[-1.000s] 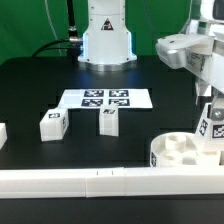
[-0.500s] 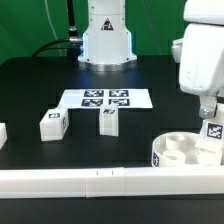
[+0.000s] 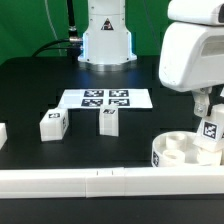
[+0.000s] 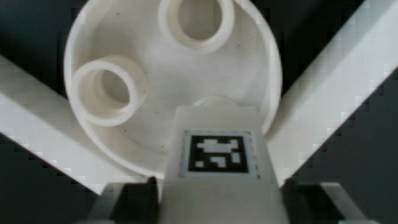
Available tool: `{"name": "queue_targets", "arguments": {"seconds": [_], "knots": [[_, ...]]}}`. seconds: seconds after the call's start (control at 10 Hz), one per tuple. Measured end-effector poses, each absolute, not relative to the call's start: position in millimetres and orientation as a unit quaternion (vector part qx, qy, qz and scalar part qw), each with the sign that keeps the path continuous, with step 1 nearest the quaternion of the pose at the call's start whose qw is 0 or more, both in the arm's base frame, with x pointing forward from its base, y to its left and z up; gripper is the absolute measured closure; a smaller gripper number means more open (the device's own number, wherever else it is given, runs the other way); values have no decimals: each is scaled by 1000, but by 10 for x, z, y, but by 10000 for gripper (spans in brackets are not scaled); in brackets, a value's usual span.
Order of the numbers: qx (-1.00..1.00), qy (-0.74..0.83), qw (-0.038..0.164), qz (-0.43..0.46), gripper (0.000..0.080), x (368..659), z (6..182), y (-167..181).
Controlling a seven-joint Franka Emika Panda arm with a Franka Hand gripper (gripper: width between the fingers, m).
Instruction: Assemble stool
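My gripper (image 3: 207,112) clamps a tagged stool leg (image 3: 210,133) at the socketed round seat (image 3: 172,152), four o'clock on the table (image 3: 40,90).

White tagged leg (image 3: 211,128) (image 4: 217,150) upright over round socketed seat (image 3: 175,151) (image 4: 228,76).

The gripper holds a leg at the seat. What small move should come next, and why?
Probably turn the leg a little more, to screw it into the seat. The gripper is shut on it at the edge of the seat, and the two sockets in view are empty. Whether a socket lies under the leg is hidden, so go slowly.
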State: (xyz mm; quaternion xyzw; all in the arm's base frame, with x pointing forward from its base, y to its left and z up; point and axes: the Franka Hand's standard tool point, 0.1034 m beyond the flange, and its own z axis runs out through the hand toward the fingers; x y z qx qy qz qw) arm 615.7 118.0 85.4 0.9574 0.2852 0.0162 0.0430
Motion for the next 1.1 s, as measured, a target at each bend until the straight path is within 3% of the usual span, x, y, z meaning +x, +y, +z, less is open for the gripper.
{"name": "queue_targets", "arguments": {"seconds": [0.2,0.5,1.1], "knots": [[979,202,35,18,466,6149,851,1189],[999,26,7,18,466,6139,844,1190],[968,-252,-21,12,466,6145,836,1191]]}}
